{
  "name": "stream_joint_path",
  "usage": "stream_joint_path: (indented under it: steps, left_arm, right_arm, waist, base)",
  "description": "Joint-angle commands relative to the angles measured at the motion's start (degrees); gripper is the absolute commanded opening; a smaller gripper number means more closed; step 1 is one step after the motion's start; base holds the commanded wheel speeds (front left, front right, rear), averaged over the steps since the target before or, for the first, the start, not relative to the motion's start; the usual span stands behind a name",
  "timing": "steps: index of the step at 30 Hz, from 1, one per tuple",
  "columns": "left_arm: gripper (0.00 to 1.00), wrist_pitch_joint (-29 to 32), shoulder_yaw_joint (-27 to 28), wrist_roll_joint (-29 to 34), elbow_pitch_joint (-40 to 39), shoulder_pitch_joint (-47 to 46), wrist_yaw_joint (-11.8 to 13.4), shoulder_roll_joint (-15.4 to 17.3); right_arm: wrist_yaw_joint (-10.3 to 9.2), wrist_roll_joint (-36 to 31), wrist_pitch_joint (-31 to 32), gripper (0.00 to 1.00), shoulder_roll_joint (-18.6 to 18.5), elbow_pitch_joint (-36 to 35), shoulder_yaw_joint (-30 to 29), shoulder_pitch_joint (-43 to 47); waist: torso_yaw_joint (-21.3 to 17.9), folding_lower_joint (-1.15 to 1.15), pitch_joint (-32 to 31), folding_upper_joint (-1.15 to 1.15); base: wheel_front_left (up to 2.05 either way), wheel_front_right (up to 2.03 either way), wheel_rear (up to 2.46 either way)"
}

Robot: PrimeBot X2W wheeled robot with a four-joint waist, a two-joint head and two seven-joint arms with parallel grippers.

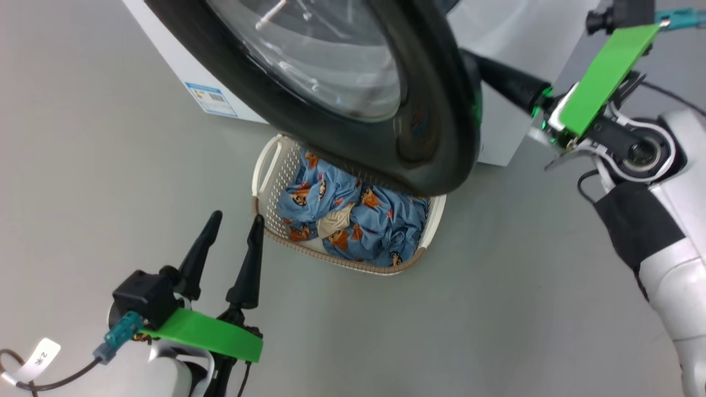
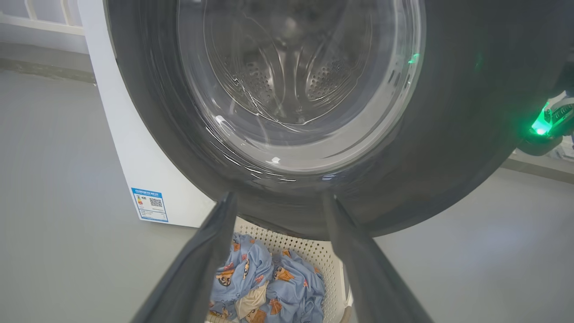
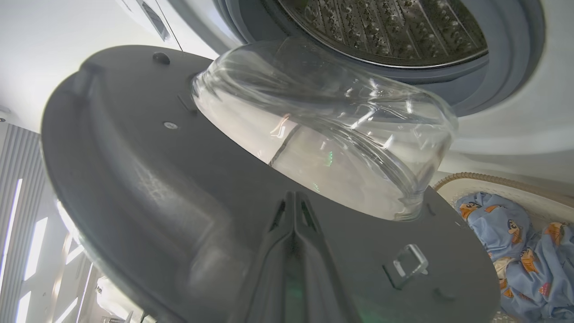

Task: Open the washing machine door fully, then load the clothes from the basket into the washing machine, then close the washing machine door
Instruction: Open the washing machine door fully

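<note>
The washing machine door (image 1: 441, 138), black-rimmed with a clear glass bowl (image 3: 323, 134), stands partly open and hangs over the basket (image 1: 265, 171). My right gripper (image 3: 293, 199) is shut with nothing between its fingers (image 1: 510, 81). Their tips lie against the door's grey inner face (image 3: 134, 179), behind the rim. The clothes (image 1: 353, 220), light blue with orange figures and a beige piece, fill the cream basket on the floor. My left gripper (image 1: 237, 218) is open just left of the basket, pointing at the door's outside (image 2: 448, 134). Behind the door gapes the steel drum (image 3: 381, 27).
The washing machine's white body (image 1: 182, 71) carries a blue label sticker (image 1: 212, 99) low at its left corner. Grey floor spreads left, right and in front of the basket. My right forearm (image 1: 662, 231) reaches in from the right edge.
</note>
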Motion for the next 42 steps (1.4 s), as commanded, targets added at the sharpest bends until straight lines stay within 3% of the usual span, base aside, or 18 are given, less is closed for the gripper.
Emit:
stream_joint_path:
  steps: [1,27,41,42]
  left_arm:
    - [1.0,-0.35,2.36,0.75,-1.0,0.5,-0.09,1.3]
    - [1.0,-0.35,3.15,1.9,-0.73,6.22,-0.09,0.68]
    - [1.0,-0.35,3.27,1.92,-0.28,8.1,-0.09,0.38]
    - [1.0,-0.35,3.19,1.92,-0.23,8.22,-0.09,0.45]
  right_arm:
    - [0.11,-0.01,0.82,0.0,1.31,-2.69,1.26,2.23]
    - [0.11,0.38,5.37,0.0,5.7,-13.11,9.86,15.54]
    - [0.11,-1.26,1.22,0.0,5.86,-13.23,10.74,19.37]
    - [0.11,-1.4,0.74,0.1,5.7,-13.14,10.7,19.68]
  waist:
    - [0.14,0.0,-1.75,0.0]
    - [3.29,0.0,-9.98,0.0]
    - [1.85,0.0,-12.99,0.0]
    - [1.59,0.0,-13.23,0.0]
  base:
    - [0.0,0.0,0.0]
    - [0.0,0.0,0.0]
    - [0.0,0.0,0.0]
    - [0.0,0.0,0.0]
